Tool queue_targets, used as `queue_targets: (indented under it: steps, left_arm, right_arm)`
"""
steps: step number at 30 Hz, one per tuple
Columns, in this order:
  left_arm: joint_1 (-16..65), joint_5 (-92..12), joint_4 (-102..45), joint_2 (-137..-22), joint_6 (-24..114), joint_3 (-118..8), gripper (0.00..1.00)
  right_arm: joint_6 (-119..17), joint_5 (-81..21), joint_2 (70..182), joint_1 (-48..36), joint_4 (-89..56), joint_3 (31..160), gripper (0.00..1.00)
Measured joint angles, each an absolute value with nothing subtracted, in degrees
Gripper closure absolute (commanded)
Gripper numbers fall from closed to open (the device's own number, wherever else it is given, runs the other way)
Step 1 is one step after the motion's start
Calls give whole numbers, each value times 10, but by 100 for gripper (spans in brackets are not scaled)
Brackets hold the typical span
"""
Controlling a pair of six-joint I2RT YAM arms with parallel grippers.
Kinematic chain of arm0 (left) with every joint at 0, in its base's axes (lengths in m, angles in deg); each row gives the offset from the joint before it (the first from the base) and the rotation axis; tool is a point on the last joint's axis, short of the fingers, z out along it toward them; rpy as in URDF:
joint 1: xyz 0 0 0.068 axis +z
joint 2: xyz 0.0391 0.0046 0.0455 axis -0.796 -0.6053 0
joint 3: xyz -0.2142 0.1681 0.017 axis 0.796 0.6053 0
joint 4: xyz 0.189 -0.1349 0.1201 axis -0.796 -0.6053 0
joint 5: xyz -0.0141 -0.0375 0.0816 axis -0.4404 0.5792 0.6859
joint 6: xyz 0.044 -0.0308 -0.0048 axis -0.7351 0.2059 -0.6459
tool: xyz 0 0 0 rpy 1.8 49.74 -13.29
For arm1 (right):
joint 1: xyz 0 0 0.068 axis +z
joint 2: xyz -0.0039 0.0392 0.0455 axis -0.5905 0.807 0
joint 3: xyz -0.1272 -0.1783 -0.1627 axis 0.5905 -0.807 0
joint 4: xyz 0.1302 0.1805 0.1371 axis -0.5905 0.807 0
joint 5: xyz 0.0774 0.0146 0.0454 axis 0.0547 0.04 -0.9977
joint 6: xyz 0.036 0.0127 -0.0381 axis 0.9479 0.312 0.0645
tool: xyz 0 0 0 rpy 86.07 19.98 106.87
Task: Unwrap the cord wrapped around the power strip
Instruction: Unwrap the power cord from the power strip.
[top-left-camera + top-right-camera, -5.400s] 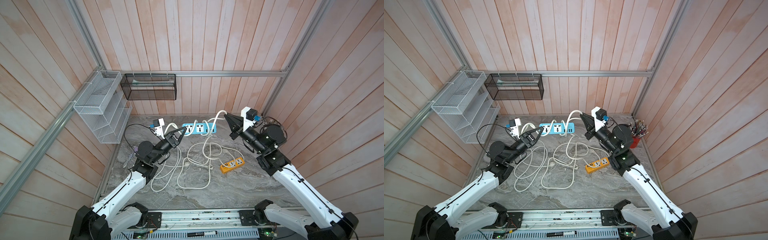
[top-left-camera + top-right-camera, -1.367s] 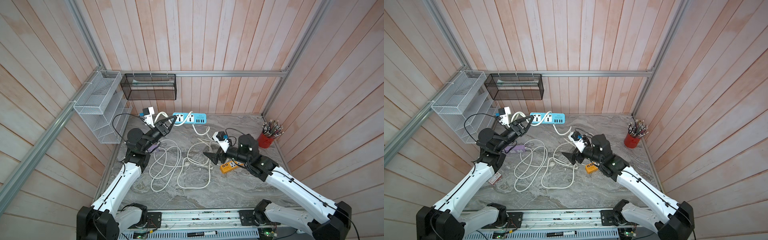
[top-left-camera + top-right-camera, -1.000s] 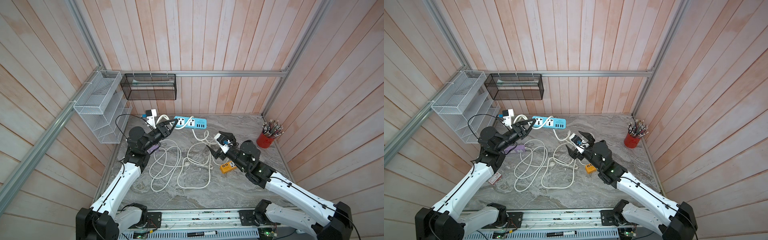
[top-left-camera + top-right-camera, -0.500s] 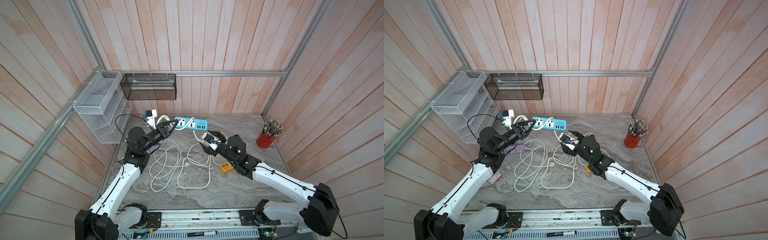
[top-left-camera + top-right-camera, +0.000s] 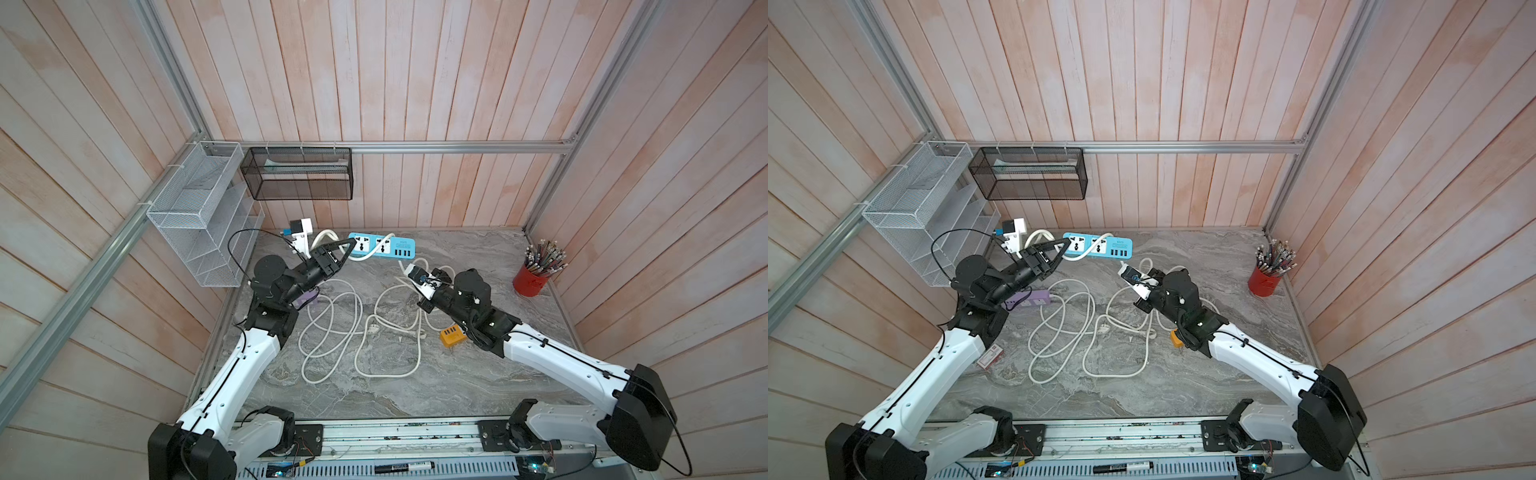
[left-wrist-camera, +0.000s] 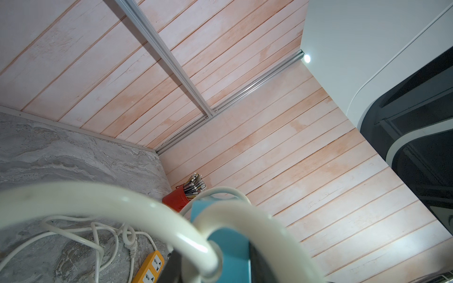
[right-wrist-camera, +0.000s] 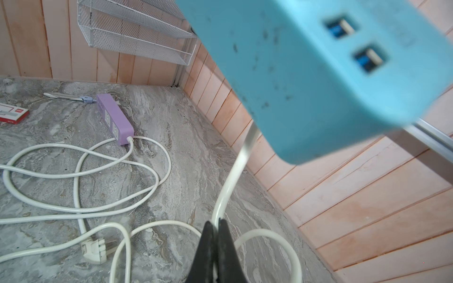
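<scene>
A: Above the marbled worktop [image 5: 457, 374], against plank walls, the blue power strip [image 5: 381, 245] hangs raised near the back, one end clamped in the left tool [image 5: 348, 248].

B: A cord [image 7: 235, 171] loop crosses it, and the right tool [image 7: 215, 224] is pinched on the cord below. Likely next: lift that loop off the end. The strip's print is unreadable.

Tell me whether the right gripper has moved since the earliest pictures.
Yes. The right gripper came down and forward from the back wall, now in mid-air below the blue power strip, shut on the cord.

Overhead pair; wrist views close under power strip [image 7: 306, 85]
</scene>
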State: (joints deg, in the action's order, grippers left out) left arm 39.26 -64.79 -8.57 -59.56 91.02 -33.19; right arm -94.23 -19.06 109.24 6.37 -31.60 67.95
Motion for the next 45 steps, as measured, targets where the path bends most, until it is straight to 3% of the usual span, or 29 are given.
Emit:
queue_targets:
  steps: [11,17,18,20,22,24,29,33,39,45]
  left_arm:
    - [392,-676,-78,-593,923,-324,100]
    - [384,-681,-68,-593,926,-279,100]
    - [384,-682,-68,-595,926,-274,100]
    - [384,-682,-70,-600,925,-271,100]
    - [384,-682,-71,-601,922,-271,100]
    - [384,-682,-72,-601,918,-272,100]
    - [385,-691,-85,-605,912,-296,100]
    - [391,-695,-98,-613,910,-335,100]
    - [402,-697,-139,-627,900,-414,100]
    - [404,-707,-155,-640,899,-447,100]
  right_arm:
    - [-824,-208,1113,-75,-351,721,100]
    - [-772,-240,1116,-91,-372,798,100]
    - [-765,-252,1116,-91,-372,811,87]
    - [-749,-283,1116,-94,-371,834,43]
    - [-732,-325,1111,-100,-361,843,22]
    - [-718,-367,1104,-106,-339,846,12]
    - [-705,-459,1086,-109,-234,858,6]
    - [-730,-471,1027,-98,-161,831,1]
    - [-810,-397,938,2,-107,768,1]
    - [-904,-240,971,124,-128,714,2]
